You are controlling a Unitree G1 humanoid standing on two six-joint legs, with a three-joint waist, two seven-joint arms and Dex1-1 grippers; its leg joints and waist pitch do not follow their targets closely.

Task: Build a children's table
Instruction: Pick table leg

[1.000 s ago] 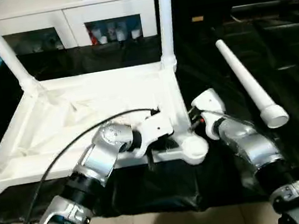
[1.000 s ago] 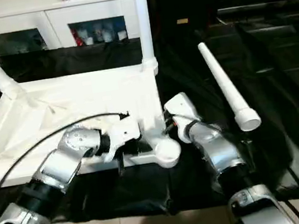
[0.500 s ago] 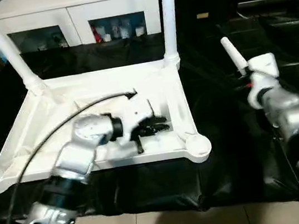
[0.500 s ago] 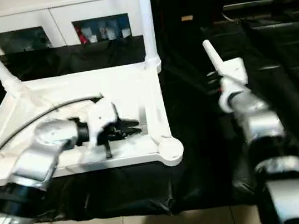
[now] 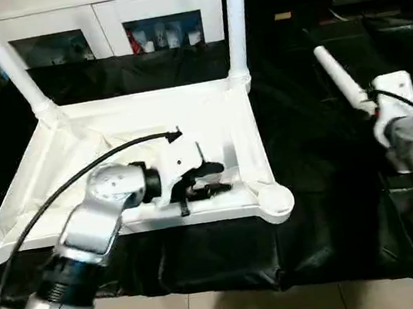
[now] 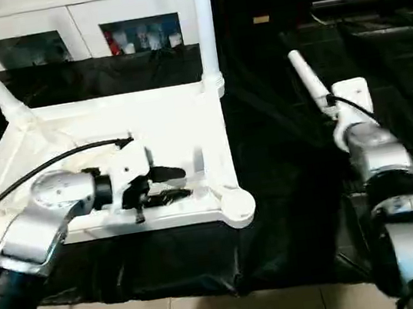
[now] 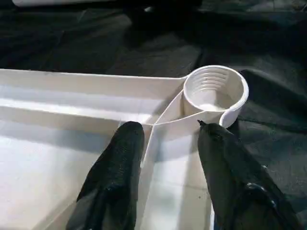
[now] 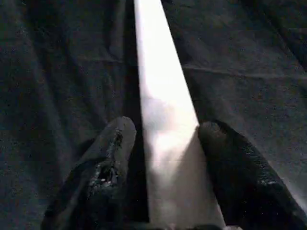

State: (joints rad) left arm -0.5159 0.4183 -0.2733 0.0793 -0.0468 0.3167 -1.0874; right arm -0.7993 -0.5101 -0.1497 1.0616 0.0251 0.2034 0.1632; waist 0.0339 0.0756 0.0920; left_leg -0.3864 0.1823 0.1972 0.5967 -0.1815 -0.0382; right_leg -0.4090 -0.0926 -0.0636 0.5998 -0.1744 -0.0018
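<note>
The small all-white plastic children's table top (image 5: 135, 146), rectangular with rounded corner sockets, is lying upside down on the black-covered bench (image 5: 312, 185), ribbed underside facing up. Two long white tubular legs are being seen standing upright in its far corner sockets, one at the far left (image 5: 2, 64) and one at the far right (image 5: 236, 22). The near right corner socket (image 7: 215, 91) is open, its inner thread showing. The left gripper (image 7: 168, 139) is being held over the near right part of the top, its two black fingers (image 7: 122, 163) spread, one to each side of a diagonal rib that runs to that socket; whether the rib is being touched cannot be told. A loose white tubular leg (image 5: 341, 80) is lying on the black cover well to the right of the top. The right gripper (image 8: 165, 139) is being held at this leg, its fingers (image 8: 110, 153) parted and standing on either side of the tube, not pinching it. A white cabinet with glass doors (image 5: 105, 22) is standing behind the bench.
</note>
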